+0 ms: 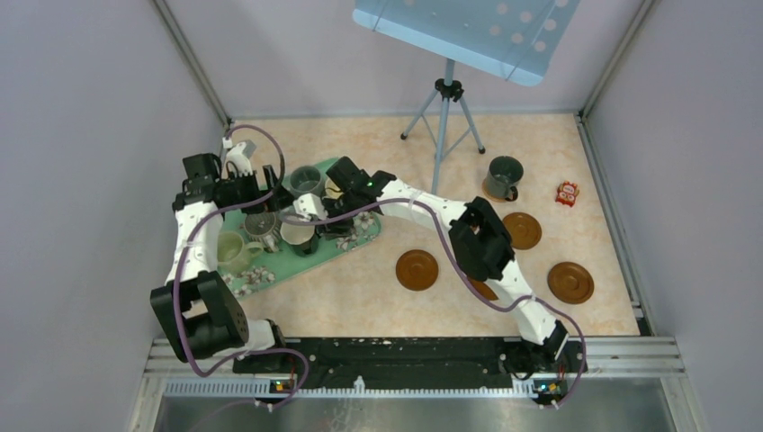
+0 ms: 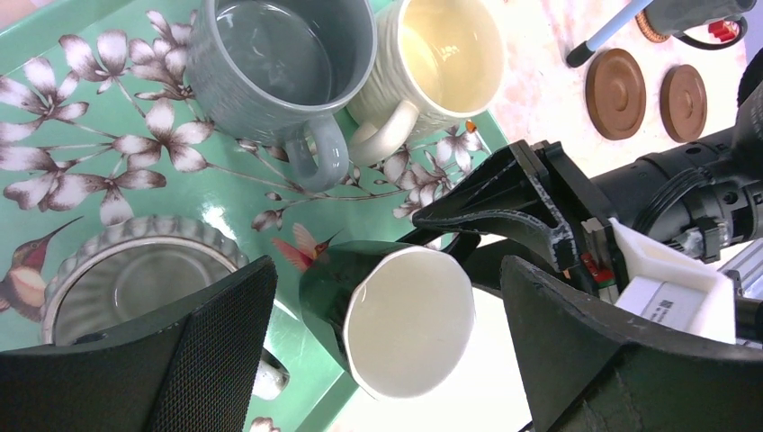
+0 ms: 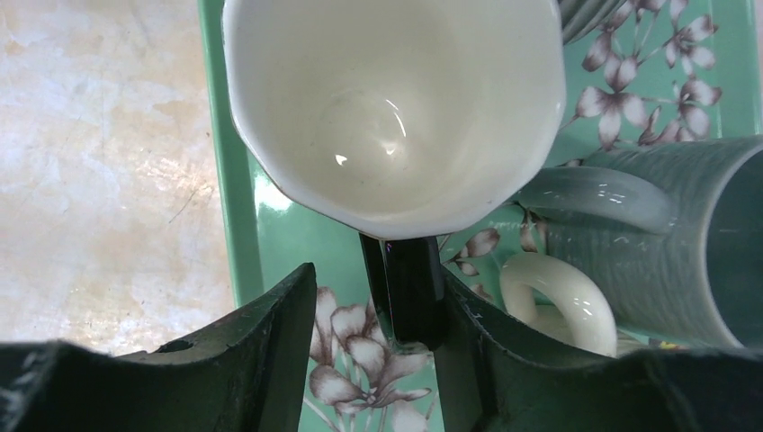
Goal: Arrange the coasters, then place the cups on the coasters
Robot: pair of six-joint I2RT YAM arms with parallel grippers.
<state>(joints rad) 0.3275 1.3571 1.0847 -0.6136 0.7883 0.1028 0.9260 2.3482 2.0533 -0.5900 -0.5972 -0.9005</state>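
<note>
Tray [image 1: 315, 261] sits at the left of the surface [image 1: 360, 306], with cups [image 1: 306, 180] clustered on it. Right of the tray, coasters [image 1: 417, 269] lie spread apart on the surface. Behind them stands a lone cup [image 1: 504, 176], with a packet [image 1: 566, 193] near its right.

The top external camera looks down from above and behind the arm bases [image 1: 540, 346], covering the whole table [image 1: 360, 306]. Both wrist cameras face downward at close range over the green floral tray [image 1: 286, 263]; both frame the cream-lined dark mug [image 2: 409, 319].
</note>
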